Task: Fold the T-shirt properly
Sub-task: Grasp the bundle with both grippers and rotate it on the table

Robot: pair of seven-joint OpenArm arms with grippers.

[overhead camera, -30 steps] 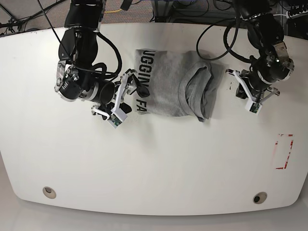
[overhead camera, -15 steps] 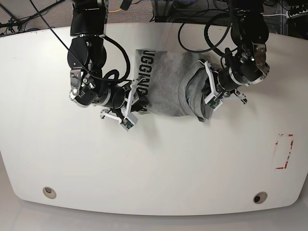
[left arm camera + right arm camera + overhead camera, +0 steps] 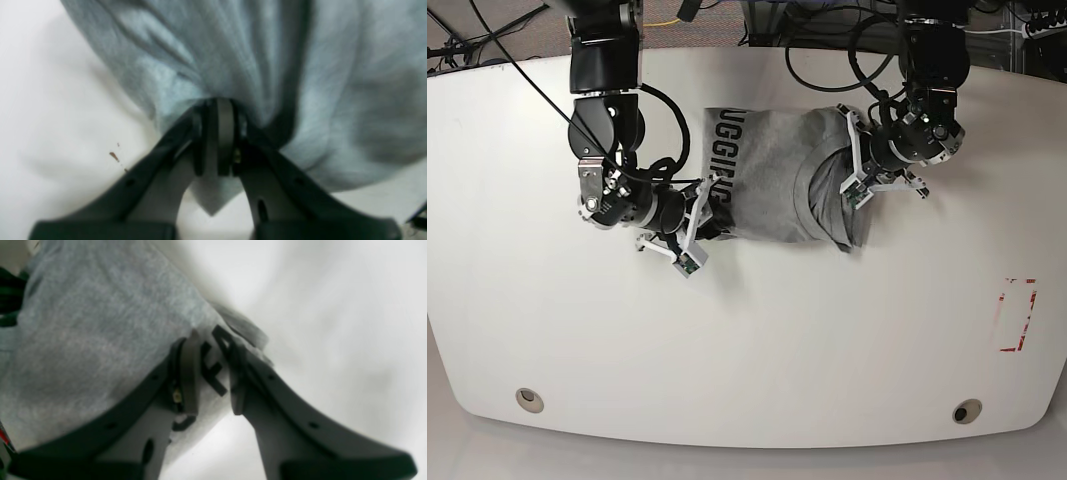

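Note:
The heather-grey T-shirt (image 3: 767, 180) lies folded at the table's far middle, with its black lettering (image 3: 725, 160) along its left edge. My left gripper (image 3: 855, 178) is at the shirt's bunched right side. In the left wrist view the gripper (image 3: 218, 130) is shut and empty at the grey cloth (image 3: 267, 66). My right gripper (image 3: 710, 208) is at the shirt's lower left corner. In the right wrist view the gripper (image 3: 213, 380) has its jaws narrowly apart, with the lettered shirt edge (image 3: 83, 340) clamped between them.
The white table (image 3: 747, 330) has a red tape mark (image 3: 1017, 315) at the right and two round holes (image 3: 528, 399) (image 3: 967, 411) near the front edge. Cables hang behind the back edge. Small brown specks (image 3: 113, 156) mark the table beside the left gripper.
The left arm moved inward and the right arm down onto the shirt. The left gripper went from off the right edge to the bunched right side. The right gripper closed in on the lettered left edge.

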